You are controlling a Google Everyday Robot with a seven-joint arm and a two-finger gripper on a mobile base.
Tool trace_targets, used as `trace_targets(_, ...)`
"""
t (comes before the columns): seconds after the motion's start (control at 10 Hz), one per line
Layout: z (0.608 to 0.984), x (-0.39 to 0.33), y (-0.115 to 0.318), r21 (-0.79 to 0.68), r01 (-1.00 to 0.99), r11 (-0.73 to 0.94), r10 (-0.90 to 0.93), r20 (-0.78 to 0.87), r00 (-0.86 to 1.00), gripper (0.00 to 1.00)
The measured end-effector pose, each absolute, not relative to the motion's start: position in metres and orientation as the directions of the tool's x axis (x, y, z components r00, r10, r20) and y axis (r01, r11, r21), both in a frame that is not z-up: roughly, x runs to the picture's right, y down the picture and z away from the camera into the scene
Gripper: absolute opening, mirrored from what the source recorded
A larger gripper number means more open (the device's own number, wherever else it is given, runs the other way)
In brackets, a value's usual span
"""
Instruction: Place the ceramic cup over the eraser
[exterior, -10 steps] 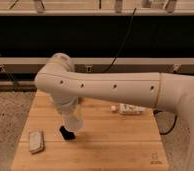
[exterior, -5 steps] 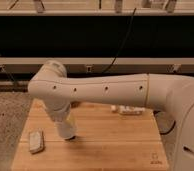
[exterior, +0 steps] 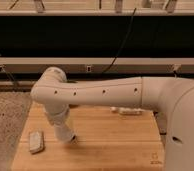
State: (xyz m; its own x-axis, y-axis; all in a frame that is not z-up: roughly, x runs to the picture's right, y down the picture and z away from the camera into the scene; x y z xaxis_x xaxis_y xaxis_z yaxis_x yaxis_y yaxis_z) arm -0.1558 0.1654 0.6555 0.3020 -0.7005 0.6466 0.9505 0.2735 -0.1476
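One arm fills most of my view, white and bulky, reaching from the robot body at right across to the left, then bending down toward the wooden table. Biggest item after that is the table itself, then the pale grey-white block lying flat near the left edge, then a small white packet-like thing at the back, half tucked behind the arm.

Ceramic cup: I read the white tapered shape at the lower end of the arm as the cup, tilted, mouth end down near the board, right of the pale block and apart from it. The gripper, nearly shut, sits just above it and blends into it, so I can't tell whether it has the cup.

Eraser: only a small dark sliver shows at the foot of the white shape, probably it, mostly covered.

Progress, my guess: late stage, cup about on the eraser, seating and release left; can't confirm the cup is down flat
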Motion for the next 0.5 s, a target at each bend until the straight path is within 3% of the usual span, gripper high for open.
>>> trace_targets(0.3,0.681,-0.153,0.178,-0.153,0.947,0.281,-0.69,0.654,0.31,0.01)
trace_targets(0.5,0.694,-0.151,0.185,-0.153,0.948,0.277,-0.694,0.65,0.308,0.07)
